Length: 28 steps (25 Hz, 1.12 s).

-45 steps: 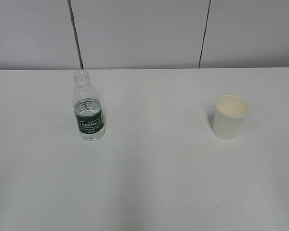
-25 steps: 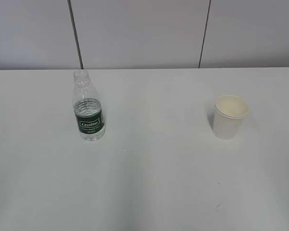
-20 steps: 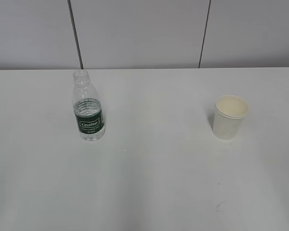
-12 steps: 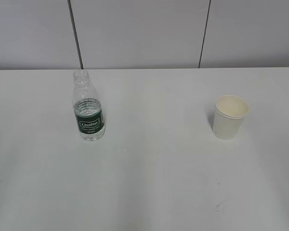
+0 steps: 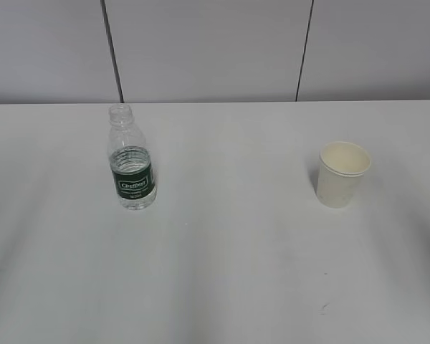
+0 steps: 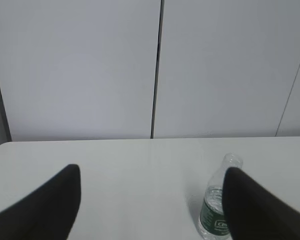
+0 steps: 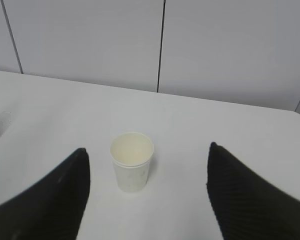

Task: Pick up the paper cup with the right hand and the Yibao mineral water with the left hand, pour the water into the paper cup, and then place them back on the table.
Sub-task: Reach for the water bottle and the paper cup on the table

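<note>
White table, grey panelled wall — both our claws spread, empty.
Wrist views only: paper cup ahead between right hand fingers; Yibao mineral water beside left hand right finger.

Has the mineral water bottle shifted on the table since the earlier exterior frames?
No. The Yibao mineral water bottle stands upright in the same spot, just right of the dark wall seam behind it, as before.

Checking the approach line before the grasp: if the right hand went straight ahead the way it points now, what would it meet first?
Most likely the cup. It stands upright on the table, ahead of the open right hand and slightly left of centre between its fingers, nothing in between. Depth is hard to judge.
</note>
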Motion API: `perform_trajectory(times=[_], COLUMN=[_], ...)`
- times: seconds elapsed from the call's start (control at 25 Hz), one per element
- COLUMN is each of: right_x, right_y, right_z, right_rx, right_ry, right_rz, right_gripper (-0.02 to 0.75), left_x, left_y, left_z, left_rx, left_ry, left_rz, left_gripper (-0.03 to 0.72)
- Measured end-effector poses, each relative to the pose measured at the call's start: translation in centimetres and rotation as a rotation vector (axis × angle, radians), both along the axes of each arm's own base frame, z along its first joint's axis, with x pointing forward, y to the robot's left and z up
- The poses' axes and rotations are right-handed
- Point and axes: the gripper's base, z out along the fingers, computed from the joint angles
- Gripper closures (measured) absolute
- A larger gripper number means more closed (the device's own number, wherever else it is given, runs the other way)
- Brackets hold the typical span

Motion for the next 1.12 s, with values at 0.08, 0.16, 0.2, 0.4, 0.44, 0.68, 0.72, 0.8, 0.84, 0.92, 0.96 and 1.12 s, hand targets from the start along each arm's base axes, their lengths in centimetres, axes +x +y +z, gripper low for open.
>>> perform_trajectory(times=[0.08, 0.16, 0.2, 0.4, 0.44, 0.68, 0.72, 0.8, 0.84, 0.92, 0.96, 1.12], right_x=[1.0, 2.0, 2.4, 4.2, 4.4, 5.4, 5.5, 5.7, 5.8, 6.1, 6.2, 6.7], right_y=[0.2, 0.3, 0.4, 0.8, 0.8, 1.0, 1.0, 1.1, 1.1, 1.1, 1.1, 1.1], right_z=[0.0, -0.3, -0.5, -2.0, -2.3, -4.9, -5.3, -6.2, -6.6, -7.2, -7.5, -8.3], right_rx=[0.001, 0.004, 0.004, 0.014, 0.022, 0.055, 0.058, 0.063, 0.065, 0.074, 0.079, 0.089], right_ry=[-0.014, -0.032, -0.034, -0.052, -0.054, -0.038, -0.042, -0.045, -0.052, -0.062, -0.067, -0.076], right_rz=[0.006, 0.012, 0.014, 0.027, 0.028, 0.025, 0.026, 0.026, 0.027, 0.025, 0.023, 0.019], right_gripper=[0.169, 0.169, 0.169, 0.169, 0.169, 0.169, 0.169, 0.169, 0.169, 0.169, 0.169, 0.169], left_x=[1.1, 2.1, 2.7, 4.9, 5.2, 6.9, 7.2, 7.8, 8.1, 8.6, 8.8, 9.6], left_y=[-0.1, -0.2, -0.2, -0.4, -0.4, -0.6, -0.6, -0.7, -0.7, -0.7, -0.8, -1.3], left_z=[-0.2, -0.9, -1.2, -3.8, -4.1, -6.0, -6.1, -6.5, -6.8, -7.7, -8.3, -9.7], left_rx=[0.010, 0.009, 0.008, 0.003, 0.002, 0.007, 0.008, 0.009, 0.004, -0.022, -0.034, -0.034], left_ry=[-0.009, -0.010, -0.017, -0.029, -0.037, 0.026, 0.030, 0.034, 0.037, 0.046, 0.056, 0.052], left_rz=[-0.001, 0.000, 0.001, 0.004, 0.005, 0.006, 0.006, 0.007, 0.008, 0.013, 0.014, -0.028], left_gripper=[0.156, 0.156, 0.156, 0.156, 0.156, 0.156, 0.156, 0.161, 0.167, 0.185, 0.194, 0.220])
